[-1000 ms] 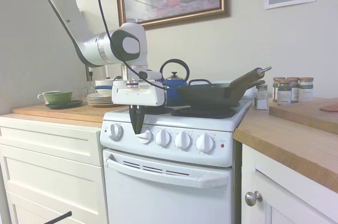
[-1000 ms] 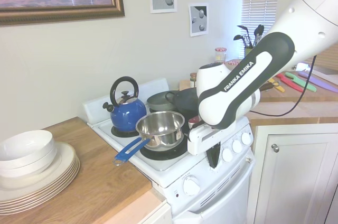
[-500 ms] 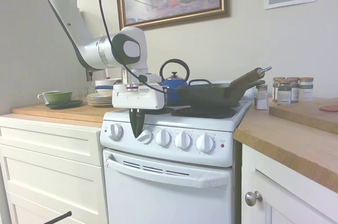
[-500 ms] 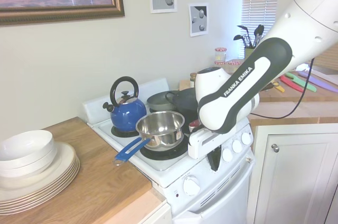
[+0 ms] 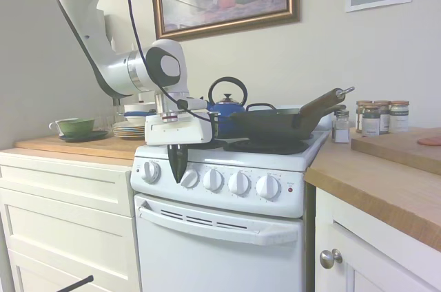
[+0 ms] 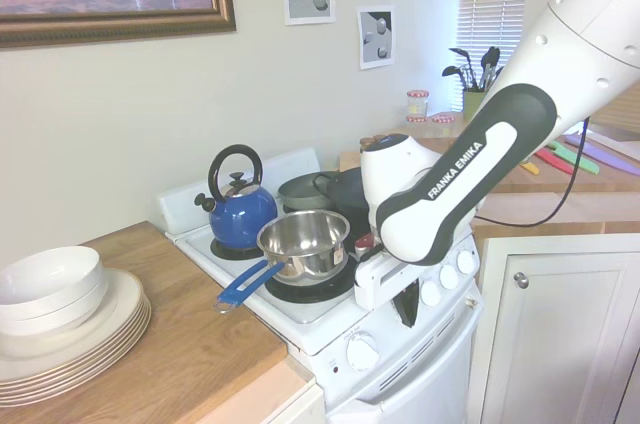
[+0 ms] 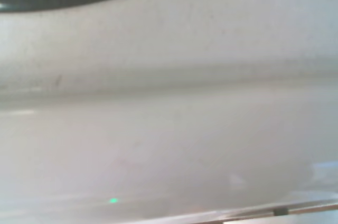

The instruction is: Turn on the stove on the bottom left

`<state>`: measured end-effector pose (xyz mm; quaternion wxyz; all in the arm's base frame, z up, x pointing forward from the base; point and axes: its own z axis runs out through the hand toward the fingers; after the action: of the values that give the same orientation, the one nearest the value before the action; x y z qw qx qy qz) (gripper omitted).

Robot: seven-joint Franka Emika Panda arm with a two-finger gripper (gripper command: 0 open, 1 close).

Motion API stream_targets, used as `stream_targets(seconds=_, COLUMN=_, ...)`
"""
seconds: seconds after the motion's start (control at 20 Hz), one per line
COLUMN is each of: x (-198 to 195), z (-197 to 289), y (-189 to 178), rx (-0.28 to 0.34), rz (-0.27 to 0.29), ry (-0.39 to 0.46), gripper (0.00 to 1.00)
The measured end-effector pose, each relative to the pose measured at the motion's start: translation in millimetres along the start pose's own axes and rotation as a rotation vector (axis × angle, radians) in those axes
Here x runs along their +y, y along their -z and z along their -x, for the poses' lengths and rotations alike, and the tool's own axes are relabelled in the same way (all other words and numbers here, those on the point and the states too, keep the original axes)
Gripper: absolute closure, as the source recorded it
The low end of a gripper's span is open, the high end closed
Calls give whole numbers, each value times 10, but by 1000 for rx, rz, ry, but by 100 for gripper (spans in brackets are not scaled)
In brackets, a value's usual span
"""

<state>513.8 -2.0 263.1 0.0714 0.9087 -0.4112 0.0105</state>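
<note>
The stove stands in the lower middle of the first exterior view, between the white drawers at the lower left and a wooden counter at the right. Its front panel carries five round knobs in a row, with a small red light at the right end.

The gripper hangs in front of this panel, its dark fingers pointing down between the first knob and the second knob from the left. The fingers look pressed together into one narrow point, and they hold nothing.

I think the main risk is choosing the wrong knob. The tip is so near to both knobs that a small drift could bring it onto the neighbour, and another burner would heat. Fingers this narrow also cannot grasp a round knob and may slide off it.

A steel saucepan and a blue kettle stand on the burners, so a wrong burner would heat a pot.

The wrist view shows a blurred white surface and a dark curved edge at the top left.
</note>
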Motion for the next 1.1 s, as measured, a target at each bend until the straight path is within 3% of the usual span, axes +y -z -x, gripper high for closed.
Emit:
stream_targets(seconds=0.45, x=-69, z=112, y=-36, rx=71, rz=44, ry=-8, gripper=100)
stream_targets(seconds=0.75, x=-46, z=70, y=-16, rx=9, rz=1, ry=21, gripper=100)
stream_targets(seconds=1.1, x=-86, z=181, y=135, rx=4, rz=-32, ry=53, gripper=100)
